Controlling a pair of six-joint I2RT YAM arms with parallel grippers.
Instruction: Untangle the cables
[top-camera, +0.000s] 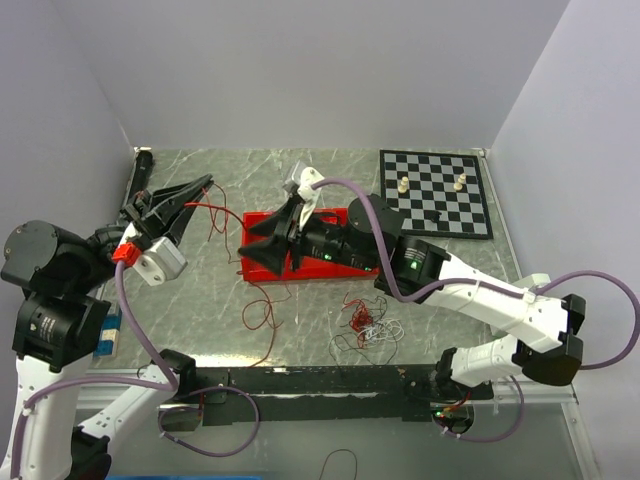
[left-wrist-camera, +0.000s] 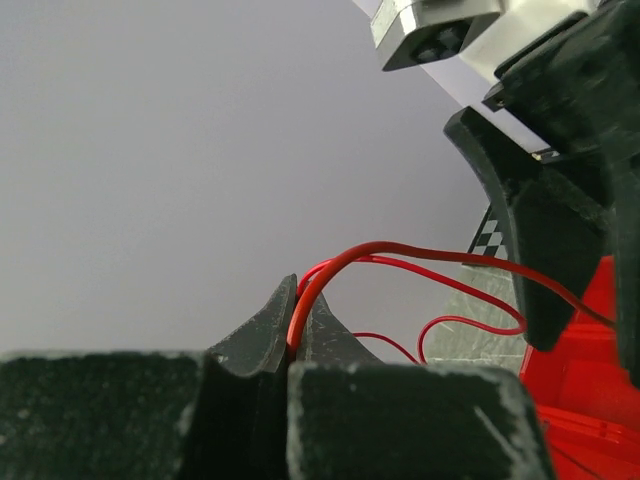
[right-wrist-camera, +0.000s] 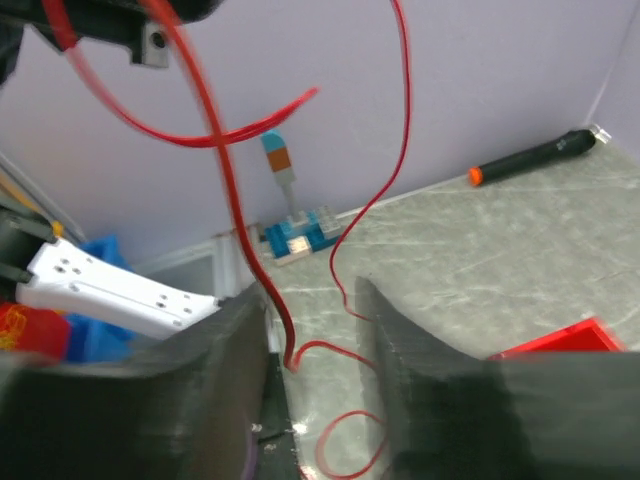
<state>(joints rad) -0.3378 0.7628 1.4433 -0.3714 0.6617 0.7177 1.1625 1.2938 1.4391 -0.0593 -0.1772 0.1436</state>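
My left gripper (top-camera: 203, 186) (left-wrist-camera: 293, 305) is shut on a thin red cable (left-wrist-camera: 400, 252), raised above the table's left side. From it the red cable (top-camera: 213, 214) hangs across to my right gripper (top-camera: 250, 244) and trails down onto the table. In the right wrist view the red cable (right-wrist-camera: 232, 200) drops between the jaws of my right gripper (right-wrist-camera: 315, 310), close to the left finger (right-wrist-camera: 225, 370). The jaws stand apart, with a gap on the other side. A small tangle of red, white and black cables (top-camera: 367, 323) lies on the table in front of the right arm.
A red tray (top-camera: 330, 268) lies under the right gripper. A chessboard (top-camera: 437, 205) with a few pieces sits at the back right. A black marker with an orange tip (right-wrist-camera: 530, 155) lies by the left wall, and a blue brick block (right-wrist-camera: 298, 232) sits near the left edge.
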